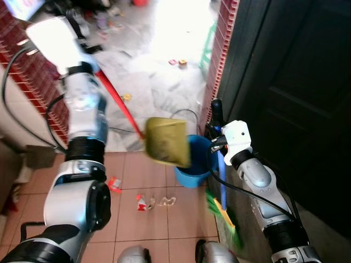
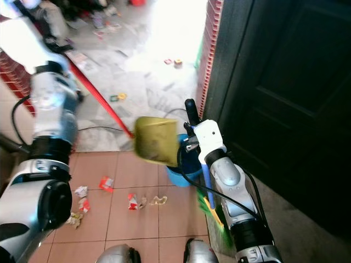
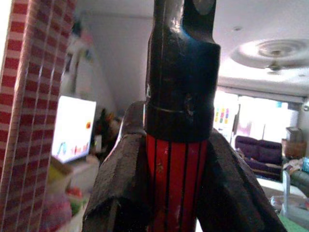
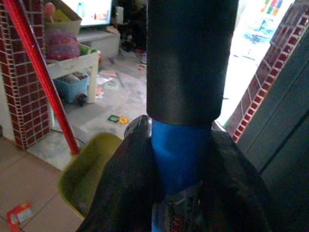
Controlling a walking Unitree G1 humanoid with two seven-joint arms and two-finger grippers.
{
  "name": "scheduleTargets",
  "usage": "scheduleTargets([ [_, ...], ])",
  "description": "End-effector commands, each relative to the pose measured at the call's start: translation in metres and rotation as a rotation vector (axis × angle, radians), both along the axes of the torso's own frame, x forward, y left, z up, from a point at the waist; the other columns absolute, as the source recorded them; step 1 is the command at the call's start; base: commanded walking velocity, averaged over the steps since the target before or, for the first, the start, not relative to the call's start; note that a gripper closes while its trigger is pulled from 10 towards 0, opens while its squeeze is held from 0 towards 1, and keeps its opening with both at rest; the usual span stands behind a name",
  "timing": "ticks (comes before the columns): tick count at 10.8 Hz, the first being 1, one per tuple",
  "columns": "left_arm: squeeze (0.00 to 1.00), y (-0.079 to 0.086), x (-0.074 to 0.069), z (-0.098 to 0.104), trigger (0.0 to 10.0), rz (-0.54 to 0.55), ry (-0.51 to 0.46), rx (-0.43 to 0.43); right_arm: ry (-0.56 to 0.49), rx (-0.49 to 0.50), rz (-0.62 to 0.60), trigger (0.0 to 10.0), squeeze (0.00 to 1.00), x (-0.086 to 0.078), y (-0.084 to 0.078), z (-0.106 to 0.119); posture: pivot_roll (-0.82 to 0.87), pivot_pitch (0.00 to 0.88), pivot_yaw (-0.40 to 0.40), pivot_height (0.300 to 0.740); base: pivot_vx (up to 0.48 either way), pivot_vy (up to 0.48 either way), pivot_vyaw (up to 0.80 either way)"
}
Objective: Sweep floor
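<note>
Litter (image 1: 143, 202) sits scattered on the tiled floor (image 1: 131, 224), so the sweep is far from done. Left gripper (image 3: 169, 193) has its fingers clamped on the red dustpan handle (image 1: 118, 104), the olive dustpan (image 1: 167, 141) tipped above the blue bucket (image 1: 194, 172). Right gripper (image 4: 178, 193) pinches the blue broom handle (image 1: 221, 178), green bristles (image 1: 227, 222) low beside the door (image 1: 296, 98).

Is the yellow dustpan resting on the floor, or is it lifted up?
Lifted: the dustpan hangs above the tiles beside the blue bucket, its red handle held in the left gripper.

Olive dustpan (image 1: 167, 141), red handle (image 1: 118, 104), blue bucket (image 1: 196, 164), green-bristled broom (image 1: 224, 211)
</note>
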State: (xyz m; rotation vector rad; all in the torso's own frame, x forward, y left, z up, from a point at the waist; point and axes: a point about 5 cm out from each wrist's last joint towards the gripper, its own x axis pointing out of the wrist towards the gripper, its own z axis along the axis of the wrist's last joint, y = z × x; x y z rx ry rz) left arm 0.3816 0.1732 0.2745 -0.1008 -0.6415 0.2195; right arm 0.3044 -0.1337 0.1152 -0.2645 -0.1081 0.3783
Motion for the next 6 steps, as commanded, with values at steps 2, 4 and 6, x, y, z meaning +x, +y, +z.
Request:
scheduleTargets([
  [2, 0.00, -0.017, -0.008, 0.014, 10.0, -0.024, -0.117, 0.049, -0.056, -0.010, 0.002, 10.0, 0.00, 0.001, 0.001, 0.012, -0.12, 0.067, 0.061, 0.740, 0.000, 0.000, 0.00],
  [4, 0.00, -0.023, -0.007, 0.016, 10.0, 0.002, -0.129, 0.054, -0.065, -0.015, 0.005, 10.0, 0.00, -0.001, 0.001, 0.013, -0.14, 0.072, 0.066, 0.740, 0.000, 0.000, 0.00],
  [6, 0.00, -0.043, -0.007, 0.026, 10.0, -0.035, -0.182, 0.112, -0.088, -0.021, 0.003, 10.0, 0.00, -0.006, 0.000, 0.018, -0.17, 0.086, 0.080, 0.740, 0.000, 0.000, 0.00],
])
